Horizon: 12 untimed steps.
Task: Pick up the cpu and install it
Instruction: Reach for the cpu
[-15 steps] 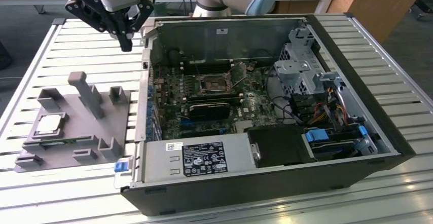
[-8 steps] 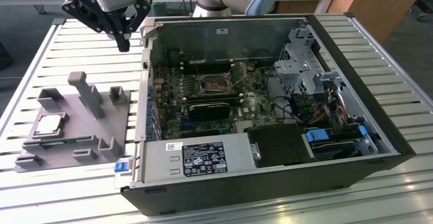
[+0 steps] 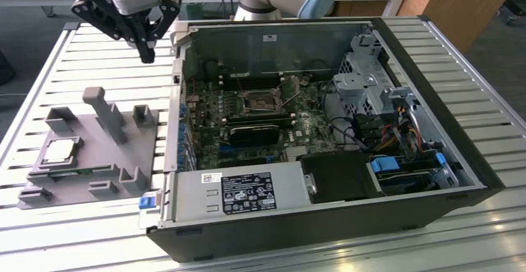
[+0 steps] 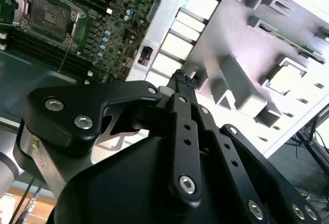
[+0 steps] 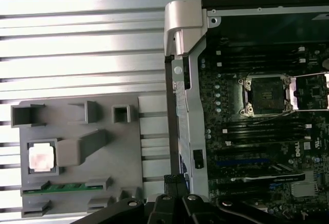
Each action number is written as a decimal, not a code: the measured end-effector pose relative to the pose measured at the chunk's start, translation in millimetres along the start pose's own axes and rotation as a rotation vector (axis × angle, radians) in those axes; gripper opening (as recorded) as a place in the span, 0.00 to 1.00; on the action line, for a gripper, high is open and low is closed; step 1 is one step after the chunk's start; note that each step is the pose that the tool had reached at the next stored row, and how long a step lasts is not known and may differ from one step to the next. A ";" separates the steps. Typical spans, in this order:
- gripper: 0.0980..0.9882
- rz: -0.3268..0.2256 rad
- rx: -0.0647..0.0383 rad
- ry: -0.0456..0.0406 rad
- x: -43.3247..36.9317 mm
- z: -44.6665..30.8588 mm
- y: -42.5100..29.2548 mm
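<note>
Plenty of open air separates the closed, empty jaws from the cpu (image 3: 61,151).

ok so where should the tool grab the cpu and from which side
Probably by two opposite thin edges, coming straight down from above: the cpu lies flat, shiny top up, in a pocket of the grey tray, whose walls block any sideways approach.

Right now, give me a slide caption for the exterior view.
Gripper hangs over the slatted table; cpu sits in the grey fixture tray beside the open computer case.
</note>
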<state>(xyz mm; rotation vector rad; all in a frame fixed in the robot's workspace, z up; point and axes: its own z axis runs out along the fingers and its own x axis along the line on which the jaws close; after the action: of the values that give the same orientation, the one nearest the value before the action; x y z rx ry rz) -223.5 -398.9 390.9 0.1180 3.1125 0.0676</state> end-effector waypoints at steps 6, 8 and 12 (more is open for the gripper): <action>0.01 0.000 0.000 0.0000 3.1 0.1 -0.2; 0.01 0.000 0.000 0.0000 4.1 0.1 -0.3; 0.01 0.000 0.000 0.0001 6.2 0.2 -0.5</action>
<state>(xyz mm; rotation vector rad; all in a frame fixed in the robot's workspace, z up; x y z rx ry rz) -229.7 -398.9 390.5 0.1180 3.1125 0.0676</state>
